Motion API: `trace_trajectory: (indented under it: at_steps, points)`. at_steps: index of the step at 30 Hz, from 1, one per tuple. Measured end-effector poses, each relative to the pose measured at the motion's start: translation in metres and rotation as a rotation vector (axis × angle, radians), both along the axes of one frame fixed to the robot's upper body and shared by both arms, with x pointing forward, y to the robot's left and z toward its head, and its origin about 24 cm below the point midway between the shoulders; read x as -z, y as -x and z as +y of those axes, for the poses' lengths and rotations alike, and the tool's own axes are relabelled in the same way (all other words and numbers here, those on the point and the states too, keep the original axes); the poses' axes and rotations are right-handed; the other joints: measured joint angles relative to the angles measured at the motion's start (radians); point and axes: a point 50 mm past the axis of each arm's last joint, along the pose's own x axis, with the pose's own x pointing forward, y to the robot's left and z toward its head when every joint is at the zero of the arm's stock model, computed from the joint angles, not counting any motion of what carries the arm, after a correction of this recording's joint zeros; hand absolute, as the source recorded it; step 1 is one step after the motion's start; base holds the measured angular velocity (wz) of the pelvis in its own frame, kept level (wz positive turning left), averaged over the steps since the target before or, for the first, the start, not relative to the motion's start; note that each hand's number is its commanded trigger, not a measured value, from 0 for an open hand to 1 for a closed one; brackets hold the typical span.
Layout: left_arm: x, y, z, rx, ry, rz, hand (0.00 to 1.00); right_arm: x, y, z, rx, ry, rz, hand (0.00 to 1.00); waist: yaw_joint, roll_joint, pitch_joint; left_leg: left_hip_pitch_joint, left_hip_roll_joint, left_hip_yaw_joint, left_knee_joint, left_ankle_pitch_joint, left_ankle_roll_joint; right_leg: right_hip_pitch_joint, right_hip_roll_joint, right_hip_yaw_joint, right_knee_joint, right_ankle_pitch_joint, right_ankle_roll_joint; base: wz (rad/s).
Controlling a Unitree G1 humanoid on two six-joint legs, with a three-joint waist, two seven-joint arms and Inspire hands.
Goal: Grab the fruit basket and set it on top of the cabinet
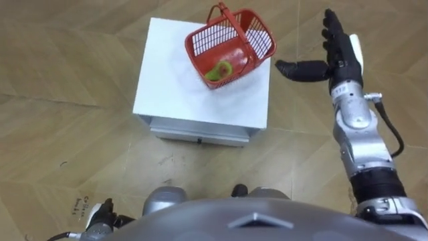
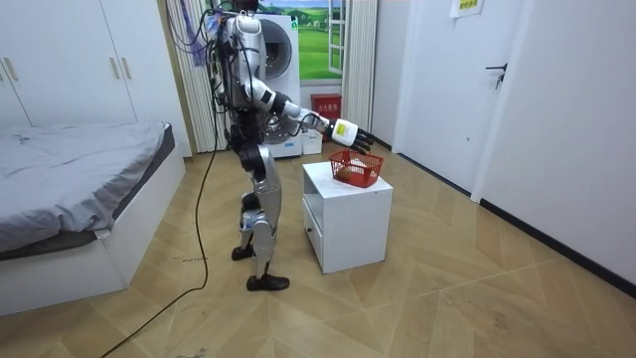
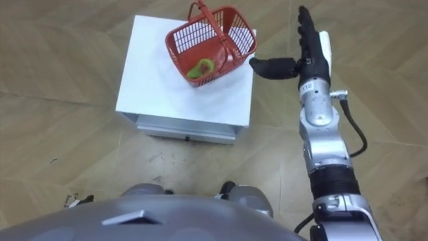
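A red wire fruit basket (image 1: 248,35) (image 3: 231,25) with an upright handle stands on the far right part of a white bedside cabinet (image 1: 174,80). A greenish fruit (image 1: 219,70) lies inside it. My right hand (image 1: 336,57) (image 3: 310,53) hovers open to the right of the basket, fingers straight and thumb pointing toward it, a short gap from the rim. In the room view the robot stands beside the cabinet (image 2: 348,214) with its right arm stretched out over the basket (image 2: 356,167). My left hand (image 1: 101,215) hangs low at the bottom left.
The cabinet has a drawer front (image 1: 200,130) facing me. Wooden floor surrounds it. A bed (image 2: 70,189) lies at the room view's left, a washing machine (image 2: 283,60) stands behind the robot, and a white door (image 2: 452,89) is at the right.
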Motion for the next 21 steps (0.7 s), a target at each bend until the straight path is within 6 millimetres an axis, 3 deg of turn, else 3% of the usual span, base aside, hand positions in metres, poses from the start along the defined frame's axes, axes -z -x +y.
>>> trace_trajectory:
  at_steps: [5,7,13,21]
  points:
    - [-0.002,-0.004,0.001,-0.004,-0.044,-0.035,0.0,0.051,0.044,-0.018,0.102,0.037,0.256,0.0,-0.017,0.003,-0.0049,0.032,0.0,0.01,-0.019,0.0,0.0,0.03,0.004,0.011,-0.012,0.0,0.003,-0.05]
    - [-0.002,-0.003,0.001,-0.01,-0.064,-0.046,0.0,0.072,0.074,-0.025,0.144,0.052,0.387,0.0,-0.016,0.002,-0.0051,0.051,0.0,0.019,-0.024,0.0,0.0,0.043,0.006,0.023,-0.014,-0.002,0.006,-0.12]
    - [-0.003,-0.004,0.006,-0.049,-0.077,-0.068,0.0,0.1,0.141,-0.043,0.284,0.042,0.622,0.0,-0.03,0.001,-0.0048,0.086,-0.001,0.021,-0.03,0.0,0.0,0.081,0.007,0.023,-0.03,-0.004,0.009,-0.02]
    - [-0.002,-0.003,0.003,-0.047,-0.073,-0.062,0.0,0.118,0.186,-0.035,0.303,-0.037,0.816,0.0,-0.028,0.013,-0.0021,0.099,0.0,0.023,-0.048,-0.001,0.002,0.084,0.012,0.033,-0.03,-0.004,0.01,-0.01]
